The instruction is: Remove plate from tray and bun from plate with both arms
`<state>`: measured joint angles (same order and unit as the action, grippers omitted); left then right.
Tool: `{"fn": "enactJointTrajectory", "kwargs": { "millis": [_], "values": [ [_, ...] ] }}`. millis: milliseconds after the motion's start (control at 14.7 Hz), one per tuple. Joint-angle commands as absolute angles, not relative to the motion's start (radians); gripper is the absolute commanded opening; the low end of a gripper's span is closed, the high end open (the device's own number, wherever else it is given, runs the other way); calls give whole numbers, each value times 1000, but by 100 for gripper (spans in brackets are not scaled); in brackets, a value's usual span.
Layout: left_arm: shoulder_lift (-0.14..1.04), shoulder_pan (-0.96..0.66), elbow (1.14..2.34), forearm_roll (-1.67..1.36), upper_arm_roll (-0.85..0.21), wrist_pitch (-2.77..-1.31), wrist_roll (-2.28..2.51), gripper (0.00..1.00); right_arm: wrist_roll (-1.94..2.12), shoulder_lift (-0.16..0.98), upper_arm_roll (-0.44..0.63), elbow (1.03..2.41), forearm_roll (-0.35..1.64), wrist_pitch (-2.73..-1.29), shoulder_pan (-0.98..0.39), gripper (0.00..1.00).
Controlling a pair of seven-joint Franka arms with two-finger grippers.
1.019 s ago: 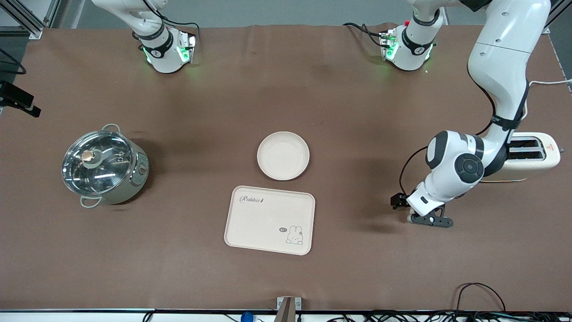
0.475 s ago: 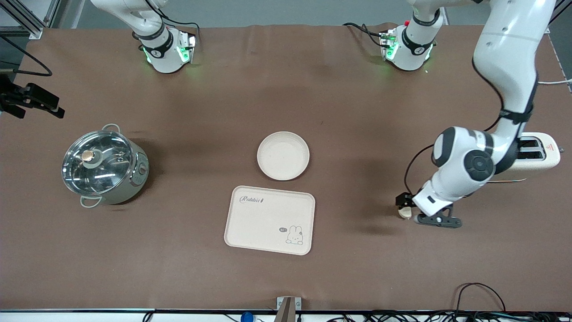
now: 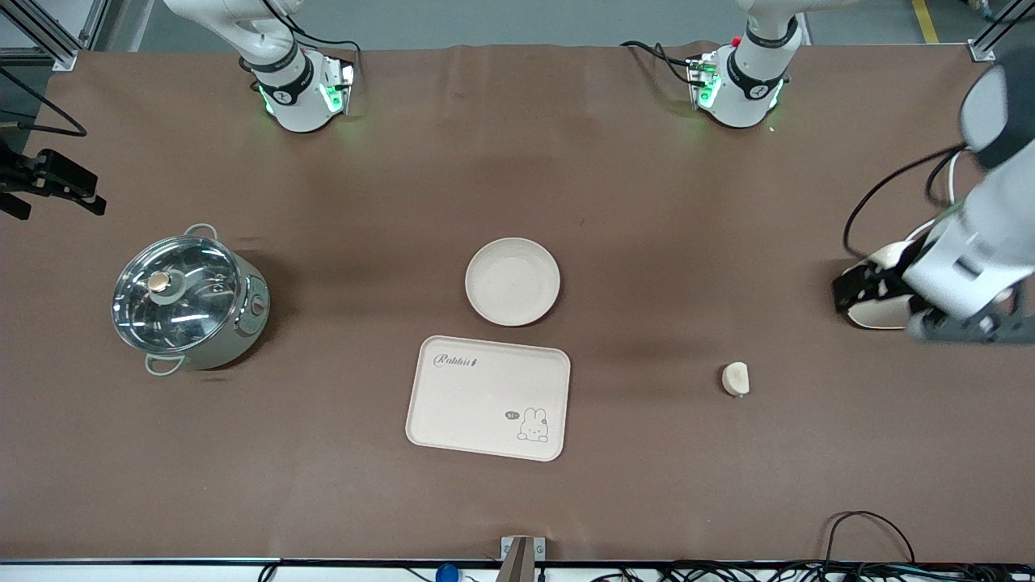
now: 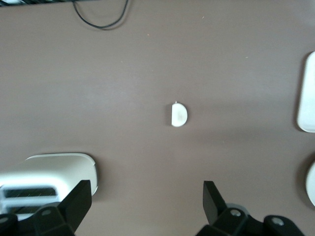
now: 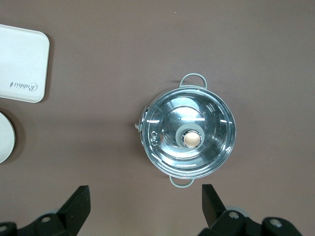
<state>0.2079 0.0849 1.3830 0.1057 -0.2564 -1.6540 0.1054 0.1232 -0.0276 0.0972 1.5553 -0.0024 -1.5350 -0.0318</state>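
With both removals apparently done, the round cream plate (image 3: 513, 281) sits beside the rectangular "Rabbit" tray (image 3: 487, 398), mid-worktop; the pale bun (image 3: 736, 378) lies toward the left arm's end. The left end effector (image 3: 962, 327) over the white toaster (image 3: 877, 311) and the right end effector (image 5: 145, 206) over the steel pot (image 3: 188, 301) hang with fingers apart, holding nothing.

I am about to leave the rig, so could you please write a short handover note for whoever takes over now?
Left gripper: open, holding nothing, over the toaster.
Right gripper: open, holding nothing, above the pot.
Plate: on the table, off the tray, farther from the front camera.
Bun: on the table toward the left arm's end.
Done: both removals. Left: nothing apparent.
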Motion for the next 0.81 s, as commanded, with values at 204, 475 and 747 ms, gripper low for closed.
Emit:
{"fn": "enactJointTrajectory", "kwargs": {
  "millis": [204, 475, 747],
  "values": [
    [86, 94, 1407, 83, -250, -1569, 37, 100, 133, -41, 92, 1569, -15, -1537, -25, 100],
    [54, 62, 1425, -5, -152, -1522, 37, 100, 133, -41, 94, 1569, -14, -1536, -23, 100],
    [-20, -83, 1517, 2, -18, -1555, 43, 100, 132, -41, 94, 1571, -14, -1534, -23, 100]
  ]
}}
